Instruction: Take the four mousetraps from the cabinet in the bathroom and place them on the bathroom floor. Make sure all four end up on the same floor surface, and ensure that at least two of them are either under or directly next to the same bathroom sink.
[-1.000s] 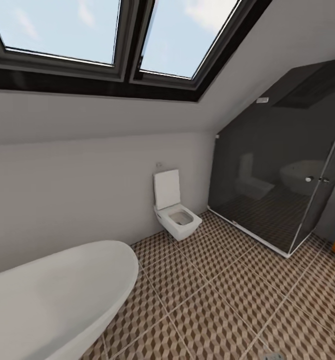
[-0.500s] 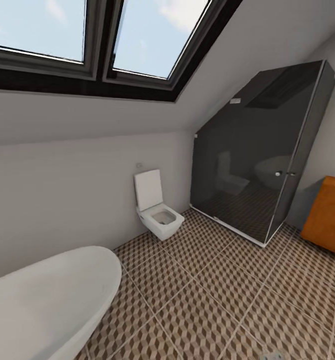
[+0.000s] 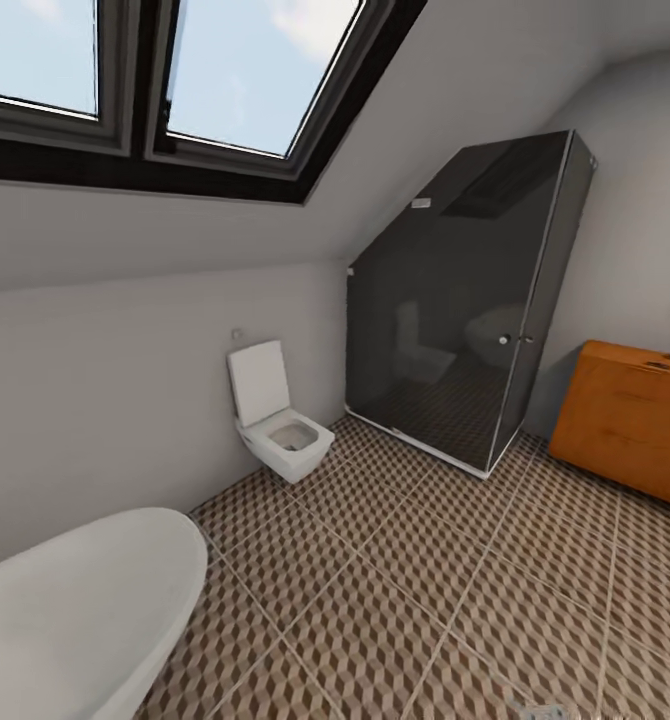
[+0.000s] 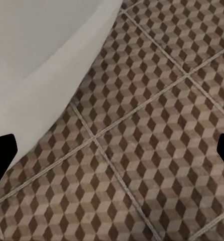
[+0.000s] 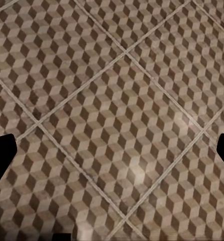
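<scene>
- Head view: the bathroom floor [image 3: 395, 600] spreads out below me, big square tiles printed with brown, beige and white cubes, split by pale grout lines.
- At the right edge stands the cabinet [image 3: 630, 420], a low orange-brown wooden chest with a flat top and drawer fronts, against the grey wall just beside the shower [image 3: 460, 300].
- That shower is a tall dark smoked-glass box with a slanted top, its glossy panes mirroring the room.
- A square white toilet [image 3: 275, 420] hangs on the grey wall with its lid up; the smooth rounded end of a white bathtub [image 3: 65, 610] curves in at lower left.
- Two dark-framed skylights [image 3: 175, 80] sit in the sloped ceiling, blue sky behind them.
- Left wrist view: my left pincer [image 4: 112, 155] hangs spread wide over the cube tiles, black tips at both edges, with the tub's pale curved side near.
- Right wrist view: my right pincer [image 5: 112, 155] is likewise spread wide, over bare patterned tile with a soft sheen.
</scene>
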{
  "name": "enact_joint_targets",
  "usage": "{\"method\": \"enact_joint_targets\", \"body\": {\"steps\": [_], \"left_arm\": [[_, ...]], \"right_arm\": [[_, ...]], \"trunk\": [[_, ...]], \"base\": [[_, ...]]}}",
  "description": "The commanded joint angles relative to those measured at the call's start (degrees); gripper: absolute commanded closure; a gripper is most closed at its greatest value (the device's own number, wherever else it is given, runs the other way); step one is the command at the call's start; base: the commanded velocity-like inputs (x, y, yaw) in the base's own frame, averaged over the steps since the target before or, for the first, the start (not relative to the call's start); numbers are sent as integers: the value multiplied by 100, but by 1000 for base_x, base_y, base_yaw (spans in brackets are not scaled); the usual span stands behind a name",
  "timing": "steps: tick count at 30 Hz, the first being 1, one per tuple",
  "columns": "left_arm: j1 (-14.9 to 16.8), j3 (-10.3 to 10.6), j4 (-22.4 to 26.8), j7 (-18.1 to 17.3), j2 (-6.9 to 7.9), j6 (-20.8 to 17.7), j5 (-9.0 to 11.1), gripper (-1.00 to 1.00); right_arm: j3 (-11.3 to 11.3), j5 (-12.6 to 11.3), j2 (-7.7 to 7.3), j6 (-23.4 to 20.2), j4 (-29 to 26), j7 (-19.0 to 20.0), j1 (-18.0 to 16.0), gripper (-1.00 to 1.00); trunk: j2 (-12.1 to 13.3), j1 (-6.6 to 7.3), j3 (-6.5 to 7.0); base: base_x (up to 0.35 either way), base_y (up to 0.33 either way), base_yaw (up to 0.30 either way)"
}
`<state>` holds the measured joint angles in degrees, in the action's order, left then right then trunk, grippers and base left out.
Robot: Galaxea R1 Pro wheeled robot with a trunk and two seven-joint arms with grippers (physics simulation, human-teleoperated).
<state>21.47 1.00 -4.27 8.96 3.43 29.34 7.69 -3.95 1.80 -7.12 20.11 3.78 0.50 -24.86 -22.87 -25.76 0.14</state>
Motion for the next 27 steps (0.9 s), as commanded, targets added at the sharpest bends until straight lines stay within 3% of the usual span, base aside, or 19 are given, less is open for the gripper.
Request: {"method": "enact_joint_targets", "body": {"steps": [1,27], "left_arm": [[6,15,-22,-8,0,37,38,-100],[6,15,-22,-8,0,37,40,-100]], "right_arm": [[-36,4,0,37,26,3,-10,-100],[-36,4,0,37,26,2,-10,-100]], "trunk": [[-5,-3,-2],[-5,-3,-2]], "base": [[0,0,-267],[0,0,-267]]}}
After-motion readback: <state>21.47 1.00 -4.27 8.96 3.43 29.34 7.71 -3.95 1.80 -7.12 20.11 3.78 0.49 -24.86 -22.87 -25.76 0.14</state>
